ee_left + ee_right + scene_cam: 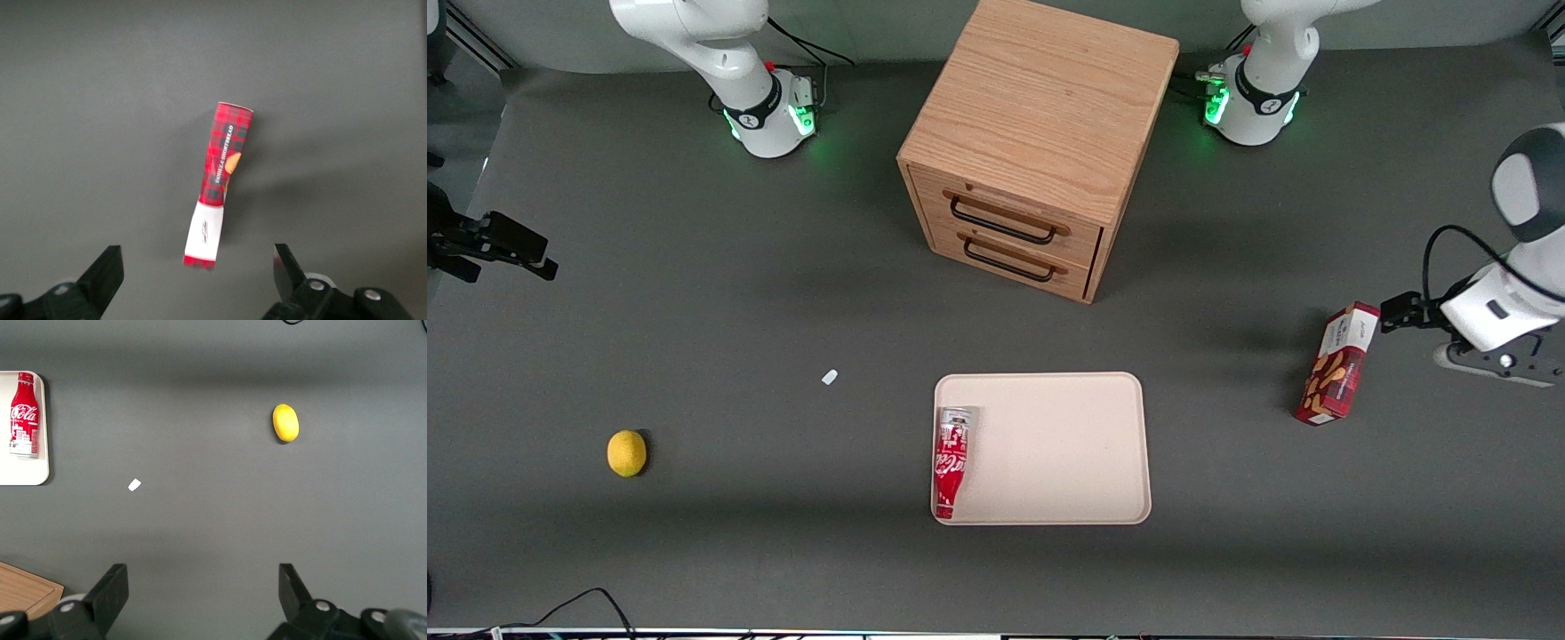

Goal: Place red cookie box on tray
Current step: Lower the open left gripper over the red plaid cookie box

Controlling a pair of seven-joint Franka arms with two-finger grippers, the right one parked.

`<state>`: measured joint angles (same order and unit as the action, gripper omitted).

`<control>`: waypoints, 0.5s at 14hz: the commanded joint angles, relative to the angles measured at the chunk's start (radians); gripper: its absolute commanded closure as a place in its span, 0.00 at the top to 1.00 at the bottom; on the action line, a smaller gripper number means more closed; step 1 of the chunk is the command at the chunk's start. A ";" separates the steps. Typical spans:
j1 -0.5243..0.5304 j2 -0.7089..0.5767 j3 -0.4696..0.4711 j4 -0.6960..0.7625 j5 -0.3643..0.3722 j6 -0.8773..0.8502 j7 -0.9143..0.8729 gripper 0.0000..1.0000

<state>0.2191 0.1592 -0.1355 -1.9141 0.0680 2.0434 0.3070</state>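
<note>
Front view shows the red cookie box (1336,364) on the dark table (694,311) toward the working arm's end, well apart from the tray (1067,444) and just beside the gripper (1392,313), whose dark fingertips sit next to the box's white upper end. From the left wrist camera the red cookie box (217,185) lies below and between the two black fingers (105,270), which stand wide apart with nothing clamped — neither pad touches the carton. Its white end panel points toward the fingers, the plaid end away from them, and the box is slightly skewed to the line between the fingertips, nearer the middle of the gap than either finger. Outward from there, the pale tray lies flat nearer the front camera than the wooden drawer cabinet (1040,142), in front of its two black-handled drawers. A red Coca-Cola bottle can (951,460) lies on its side in the tray, along the rim toward the parked arm's end. Farther toward that end sit a small white scrap (830,377) and — nearer the front camera — a yellow lemon (626,453), both on the bare table.
</note>
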 commanded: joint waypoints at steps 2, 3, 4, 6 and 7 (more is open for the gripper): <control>0.006 0.034 -0.004 -0.137 0.059 0.247 0.053 1.00; 0.005 0.055 -0.004 -0.158 0.061 0.305 0.056 1.00; 0.003 0.077 -0.004 -0.161 0.064 0.328 0.064 1.00; 0.003 0.120 -0.004 -0.168 0.076 0.375 0.096 1.00; 0.003 0.135 -0.003 -0.183 0.076 0.408 0.110 1.00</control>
<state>0.2203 0.2760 -0.1373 -2.0751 0.1274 2.3984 0.3814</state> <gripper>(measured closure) 0.000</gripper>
